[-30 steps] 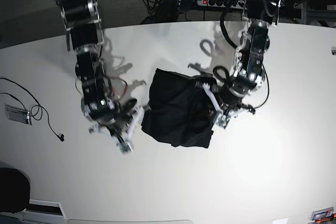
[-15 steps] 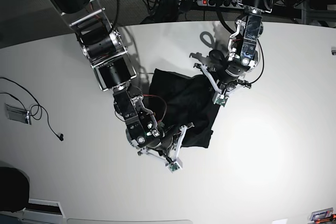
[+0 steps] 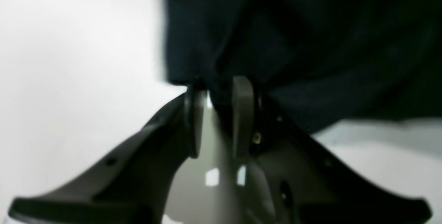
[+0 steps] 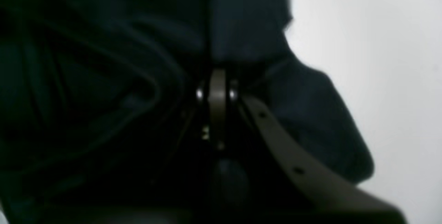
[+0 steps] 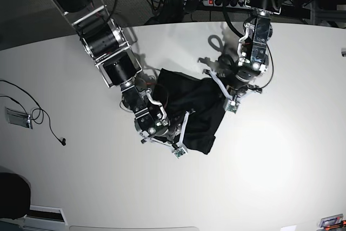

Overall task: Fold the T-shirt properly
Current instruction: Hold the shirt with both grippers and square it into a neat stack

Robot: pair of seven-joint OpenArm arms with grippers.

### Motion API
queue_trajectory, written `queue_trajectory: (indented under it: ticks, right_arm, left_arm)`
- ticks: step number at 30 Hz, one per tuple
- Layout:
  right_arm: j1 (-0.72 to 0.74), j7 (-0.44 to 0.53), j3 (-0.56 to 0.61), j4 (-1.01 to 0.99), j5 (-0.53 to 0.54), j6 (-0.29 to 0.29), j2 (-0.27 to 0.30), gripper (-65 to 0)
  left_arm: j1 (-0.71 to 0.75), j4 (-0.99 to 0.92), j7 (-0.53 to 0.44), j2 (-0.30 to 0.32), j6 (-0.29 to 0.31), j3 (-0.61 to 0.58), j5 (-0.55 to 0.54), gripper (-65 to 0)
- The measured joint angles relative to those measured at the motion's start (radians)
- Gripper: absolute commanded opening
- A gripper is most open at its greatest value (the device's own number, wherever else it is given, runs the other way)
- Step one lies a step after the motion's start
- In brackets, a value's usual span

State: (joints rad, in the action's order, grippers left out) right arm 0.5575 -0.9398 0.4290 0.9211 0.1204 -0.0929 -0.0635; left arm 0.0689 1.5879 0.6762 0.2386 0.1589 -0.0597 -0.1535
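Two grippers engage one garment. Left gripper [image 3: 215,113]: its fingers [image 3: 242,113] stand only a little apart, with dark cloth running down between them, so a pinch on the edge of the T-shirt [image 3: 293,37] is the likely reading; the hold at an edge would let that side be drawn over. Right gripper [image 4: 217,96]: jaws fully closed, pads meeting, black fabric bunched all round the tips; whether a layer is caught between them cannot be told.

In the base view, the left gripper [image 5: 230,100] sits at the garment's right border and the right gripper [image 5: 175,142] at its lower left, on opposite sides of the cloth. The T-shirt [image 5: 186,106] lies crumpled, partly gathered, near the middle of the white table [image 5: 281,177]. A thin black cable [image 5: 40,114] lies well apart at the table's left.
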Motion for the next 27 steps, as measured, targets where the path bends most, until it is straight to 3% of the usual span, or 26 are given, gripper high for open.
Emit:
queue_trajectory:
  ticks: [4, 7, 8, 10, 21, 27]
  right_arm:
    - [-0.054, 0.023, 0.000, 0.198, 0.009, -0.003, 0.058, -65.0]
    - [-0.174, -0.035, -0.002, 0.286, -0.002, 0.005, 0.117, -65.0]
    - [-0.208, 0.014, -0.005, 0.317, 0.005, 0.008, 0.129, -65.0]
    - [-0.201, -0.100, -0.002, 0.360, -0.001, 0.003, 0.138, -65.0]
    - [-0.351, -0.047, -0.016, 0.510, 0.006, 0.003, 0.219, -65.0]
    - [-0.470, -0.199, -0.109, 0.717, 0.002, 0.004, 0.231, -65.0]
  left_arm:
    - [-0.035, -0.054, -0.017, 0.005, -0.036, 0.012, 0.035, -50.5]
    - [-0.024, -0.060, -0.019, -0.010, -0.055, 0.010, 0.076, -50.5]
    - [-0.025, -0.063, -0.032, -0.017, -0.055, 0.008, 0.082, -50.5]
    - [-0.039, -0.072, -0.056, -0.037, -0.055, 0.003, 0.087, -50.5]
    - [-0.138, -0.172, -0.053, -0.032, -0.053, 0.006, 0.086, -50.5]
    - [-0.216, -0.281, -0.056, -0.033, -0.055, 0.008, 0.087, -50.5]
